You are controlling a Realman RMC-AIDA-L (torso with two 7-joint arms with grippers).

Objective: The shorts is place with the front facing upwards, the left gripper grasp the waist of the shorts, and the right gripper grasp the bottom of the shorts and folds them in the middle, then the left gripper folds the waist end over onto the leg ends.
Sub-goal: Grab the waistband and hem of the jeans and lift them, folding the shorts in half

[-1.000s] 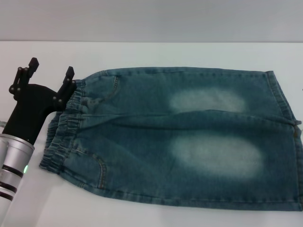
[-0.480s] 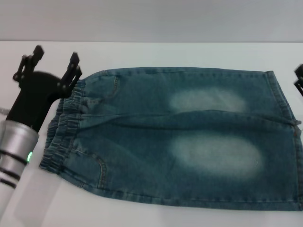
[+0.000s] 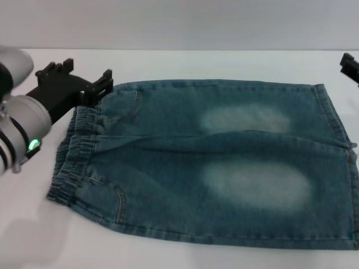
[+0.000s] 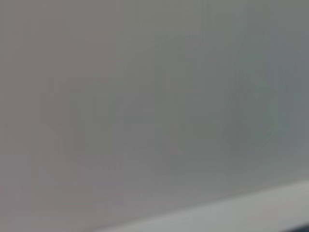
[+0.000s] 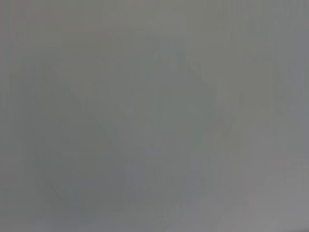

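Shorts [image 3: 207, 162] of faded denim lie flat across the white tabletop [image 3: 168, 64], waistband at frame left, leg hems cut off at the right edge. Left pincer [image 3: 90, 81] sits at upper left beside the waistband's far corner, fingers spread, holding nothing. Right pincer [image 3: 350, 66] barely shows at upper right; its opening cannot be told. Both wrist views show mostly blank grey.

A plain white table [image 3: 185, 63] spans the head view; a pale grey wall [image 3: 179, 22] rises behind it.
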